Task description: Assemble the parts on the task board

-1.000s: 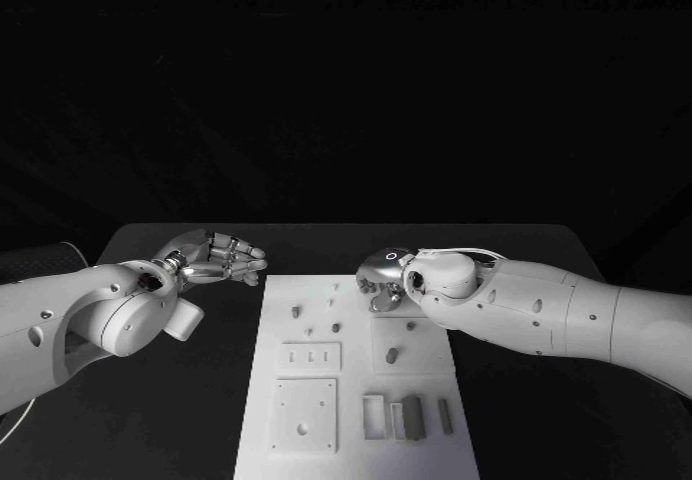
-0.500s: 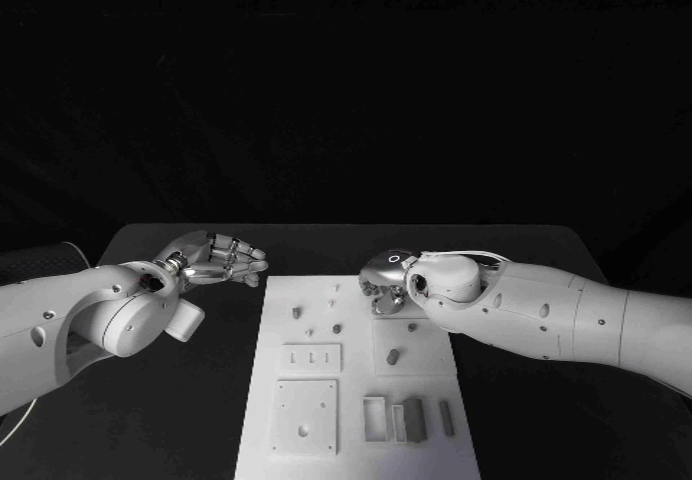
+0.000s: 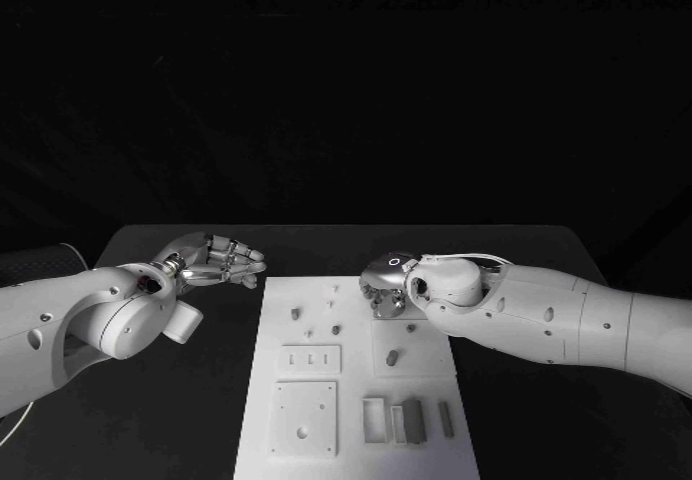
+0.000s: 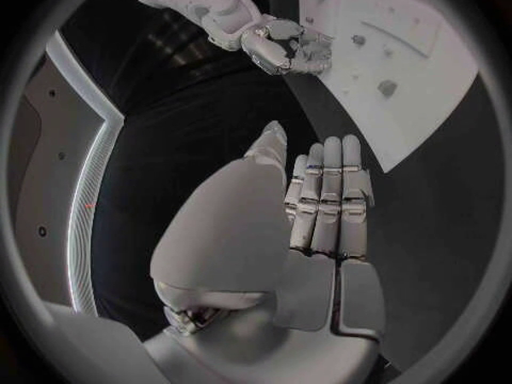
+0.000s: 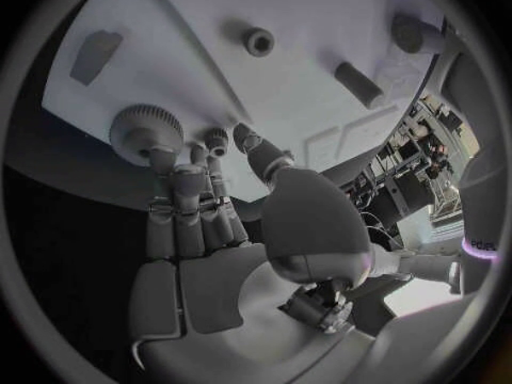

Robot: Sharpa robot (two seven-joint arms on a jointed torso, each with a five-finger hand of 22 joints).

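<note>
Counter [image 3: 173, 400], black, carrying white rectangular task board [image 3: 361, 400] with small grey parts [image 3: 413, 418] lying on it. Right hand [image 3: 384, 284], at the board's far right corner, fingers [image 5: 192, 188] reaching a round toothed grey gear [image 5: 144, 128]; grasp cannot be told. Left hand [image 3: 216, 260], off-board, fingers loosely curled, holding nothing; judged step: picking up the gear, needing a firm pinch.

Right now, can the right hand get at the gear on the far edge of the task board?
Probably yes. The right hand has its fingers curled close together just beside the gear, and nothing lies between them on the task board. Whether they touch it, I cannot tell.
</note>
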